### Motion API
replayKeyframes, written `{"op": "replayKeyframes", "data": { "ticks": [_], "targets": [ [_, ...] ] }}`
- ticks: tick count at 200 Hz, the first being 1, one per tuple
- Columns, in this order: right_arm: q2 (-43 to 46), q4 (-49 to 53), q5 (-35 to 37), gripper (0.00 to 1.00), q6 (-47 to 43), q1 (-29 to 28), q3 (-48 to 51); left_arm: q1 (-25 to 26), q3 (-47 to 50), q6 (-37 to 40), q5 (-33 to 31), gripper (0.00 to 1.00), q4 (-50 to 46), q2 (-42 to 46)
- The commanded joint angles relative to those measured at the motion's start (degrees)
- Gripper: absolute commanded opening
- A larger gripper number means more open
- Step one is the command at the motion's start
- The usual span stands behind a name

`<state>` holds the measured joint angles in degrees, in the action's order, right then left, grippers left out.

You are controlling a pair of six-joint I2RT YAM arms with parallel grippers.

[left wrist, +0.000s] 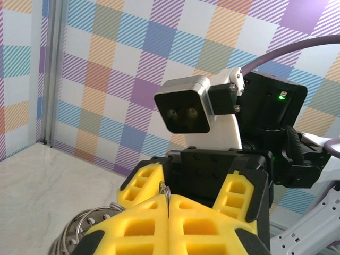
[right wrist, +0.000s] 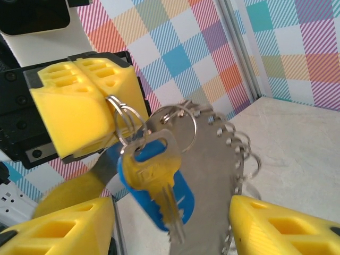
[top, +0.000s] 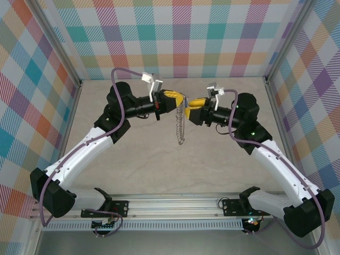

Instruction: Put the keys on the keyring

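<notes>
My left fingers (right wrist: 79,106) clamp the keyring (right wrist: 212,170); my right fingers (right wrist: 281,228), apart around the blue-tagged key (right wrist: 154,170), should close on it

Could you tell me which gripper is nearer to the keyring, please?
Left. The left gripper is shut on the keyring at its top, so it hangs. The right gripper stands open, a finger either side of the hoop, not gripping.
</notes>
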<state>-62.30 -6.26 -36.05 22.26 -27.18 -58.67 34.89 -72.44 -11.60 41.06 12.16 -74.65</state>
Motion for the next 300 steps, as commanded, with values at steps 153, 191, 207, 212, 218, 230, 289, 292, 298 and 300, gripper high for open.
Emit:
{"op": "replayKeyframes", "data": {
  "ticks": [153, 191, 207, 212, 218, 230, 289, 292, 298, 300],
  "targets": [
    [-0.56, 2.50, 3.90, 0.10, -3.67, -0.33, -3.90, 1.82, -1.20, -0.14, 0.70, 0.00, 2.14, 0.26],
    [0.36, 3.64, 3.66, 0.00, -4.25, -0.37, -2.99, 1.84, -0.79, -0.36, -0.53, 0.00, 2.76, 0.67],
    [0.54, 3.90, 3.24, 0.00, -4.18, -0.33, -2.29, 1.84, -0.69, -0.53, -0.98, 0.00, 3.13, 1.04],
    [0.60, 3.82, 3.04, 0.00, -4.08, -0.33, -2.04, 1.84, -0.64, -0.53, -1.10, 0.00, 3.21, 1.10],
    [0.60, 3.75, 2.77, 0.00, -3.98, -0.33, -1.68, 1.77, -0.55, -0.53, -1.35, 0.00, 3.36, 1.27],
    [0.68, 3.24, 2.48, 0.00, -3.43, -0.54, -0.73, 1.76, -0.21, -0.66, -1.64, 0.00, 3.93, 1.68],
    [1.15, 1.58, 2.68, 0.00, -2.15, -2.49, 2.63, 1.84, 0.18, -1.06, -2.39, 0.00, 5.15, 1.85],
    [1.32, 1.60, 2.91, 0.00, -2.18, -2.52, 2.75, 1.84, 0.16, -1.06, -2.32, 0.00, 5.15, 1.80],
    [1.71, 1.74, 3.67, 0.00, -2.29, -2.54, 3.01, 1.84, 0.08, -1.06, -2.30, 0.00, 5.15, 1.75],
    [1.82, 1.90, 4.14, 0.00, -2.37, -2.53, 3.10, 1.80, 0.10, -1.06, -2.25, 0.00, 5.15, 1.78]
  ]
}}
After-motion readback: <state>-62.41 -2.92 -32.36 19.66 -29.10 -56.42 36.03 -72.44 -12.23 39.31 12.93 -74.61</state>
